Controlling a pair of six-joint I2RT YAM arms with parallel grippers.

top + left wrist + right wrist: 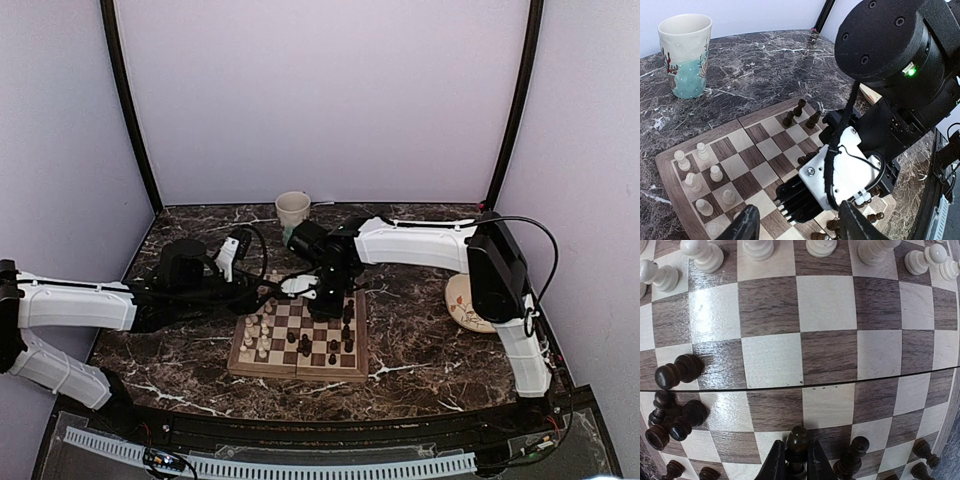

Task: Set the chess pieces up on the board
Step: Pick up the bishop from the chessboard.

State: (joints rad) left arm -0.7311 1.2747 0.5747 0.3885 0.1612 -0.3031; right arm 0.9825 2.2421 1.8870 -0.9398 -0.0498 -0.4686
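Note:
The board point(300, 372) lies mid-table, cream chess pieces point(258, 335) on its left side and dark ones point(345, 335) on its right. My right gripper point(320, 300) is low over the board's far right part. In the right wrist view it point(797, 460) is shut on an upright dark piece point(798, 440), next to another standing dark piece point(855, 450). Dark pieces point(677, 372) lie tipped at the left, and cream pieces point(758, 247) line the top edge. My left gripper point(800, 225) hovers open and empty above the board point(765, 150), close to the right arm's wrist point(840, 170).
A painted cup point(293, 210) stands behind the board, also in the left wrist view point(685, 55). A round cream plate point(462, 300) sits at the right, partly behind the right arm. Both arms crowd the board's far edge. Dark marble table all round.

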